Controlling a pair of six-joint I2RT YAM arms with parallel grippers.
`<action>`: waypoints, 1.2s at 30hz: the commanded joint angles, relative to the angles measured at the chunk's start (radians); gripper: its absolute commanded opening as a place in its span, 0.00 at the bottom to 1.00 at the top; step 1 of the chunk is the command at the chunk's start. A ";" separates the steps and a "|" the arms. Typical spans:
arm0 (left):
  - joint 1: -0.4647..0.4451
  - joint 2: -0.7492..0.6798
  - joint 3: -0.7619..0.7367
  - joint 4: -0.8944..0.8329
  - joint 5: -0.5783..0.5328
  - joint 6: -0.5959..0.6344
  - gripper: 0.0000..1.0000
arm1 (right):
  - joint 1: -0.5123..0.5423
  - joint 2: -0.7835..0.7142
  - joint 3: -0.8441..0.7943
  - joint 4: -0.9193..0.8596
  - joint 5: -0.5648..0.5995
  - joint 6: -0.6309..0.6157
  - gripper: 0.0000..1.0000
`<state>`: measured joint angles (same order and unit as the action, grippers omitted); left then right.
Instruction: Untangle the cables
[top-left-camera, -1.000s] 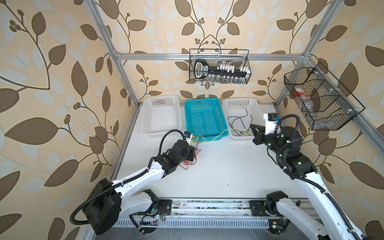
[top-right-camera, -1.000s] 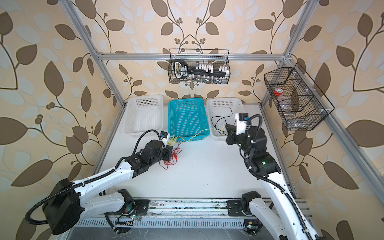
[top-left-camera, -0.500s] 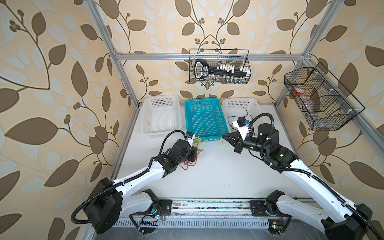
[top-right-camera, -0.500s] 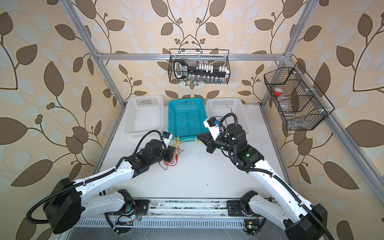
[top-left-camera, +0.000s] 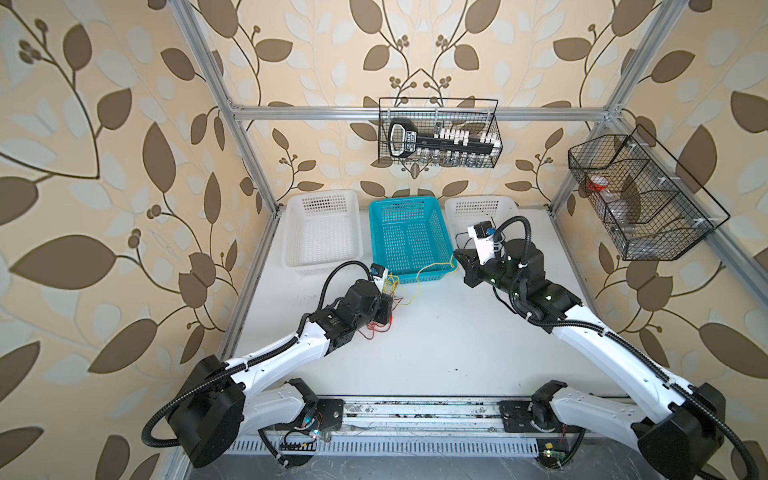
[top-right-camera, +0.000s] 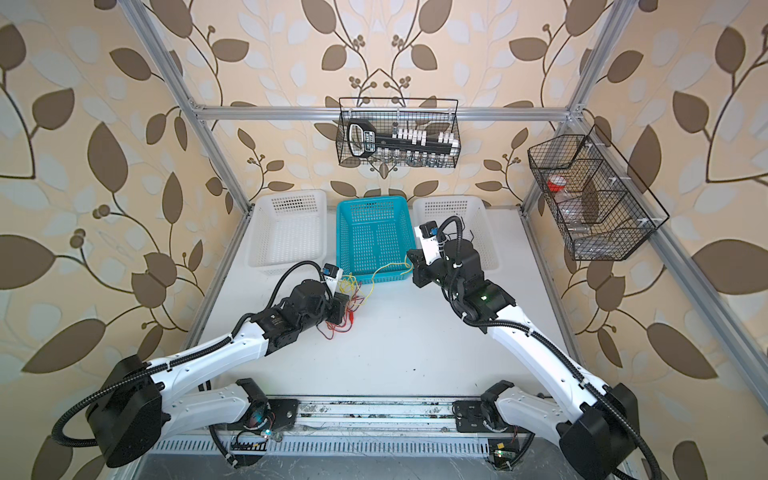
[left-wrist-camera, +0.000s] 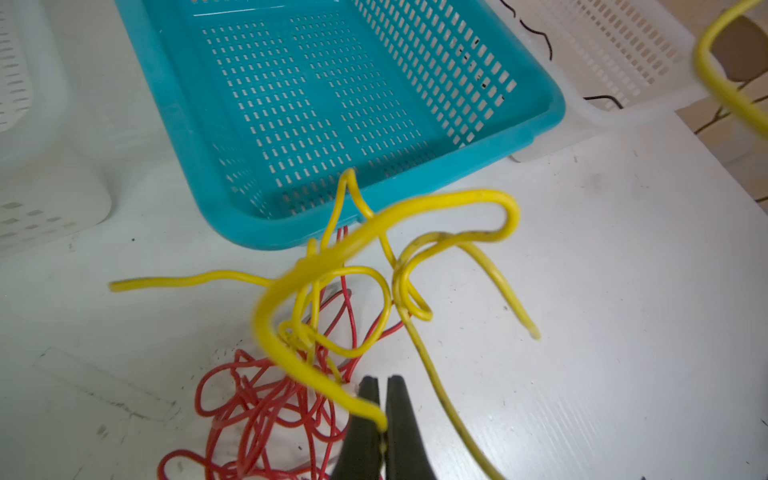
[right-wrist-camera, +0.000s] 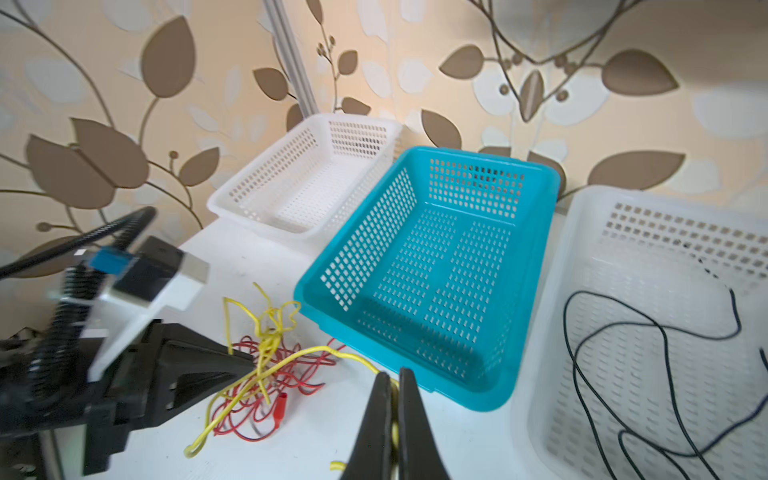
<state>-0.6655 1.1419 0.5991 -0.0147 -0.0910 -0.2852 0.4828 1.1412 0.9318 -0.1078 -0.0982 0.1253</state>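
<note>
The cables form a knot of yellow and red wires (top-left-camera: 390, 301) on the white table in front of the teal basket (top-left-camera: 407, 241). My left gripper (left-wrist-camera: 382, 388) is shut on a thick yellow cable (left-wrist-camera: 316, 257) at the knot, with the red cable (left-wrist-camera: 257, 399) in loops beneath. A yellow strand (top-left-camera: 432, 268) runs from the knot to my right gripper (right-wrist-camera: 395, 380), which is shut on it beside the teal basket's front right corner. In both top views the grippers (top-right-camera: 343, 309) (top-right-camera: 410, 258) face each other. A black cable (right-wrist-camera: 623, 332) lies in the right white basket (right-wrist-camera: 582, 216).
Three baskets line the back of the table: a white one (top-left-camera: 322, 232), the teal one, and another white one (top-left-camera: 478, 205). Wire baskets hang on the back wall (top-left-camera: 438, 141) and the right wall (top-left-camera: 636, 199). Aluminium frame posts stand at the table's back corners.
My right gripper has swung left, from over the right white basket to the teal basket's front right corner, still holding the yellow strand. The left gripper has hardly moved.
</note>
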 joint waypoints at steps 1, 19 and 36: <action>0.011 -0.011 0.033 -0.022 -0.064 -0.034 0.00 | -0.006 0.030 0.015 -0.008 -0.024 0.007 0.00; 0.012 0.048 0.192 -0.197 -0.122 -0.158 0.00 | -0.028 0.457 0.281 0.047 -0.161 0.049 0.15; 0.020 0.188 0.304 -0.254 -0.075 -0.210 0.00 | -0.124 0.437 0.242 -0.018 -0.193 0.072 0.50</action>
<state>-0.6590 1.3312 0.8623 -0.2672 -0.1783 -0.4664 0.3603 1.5993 1.2026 -0.0677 -0.3042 0.2157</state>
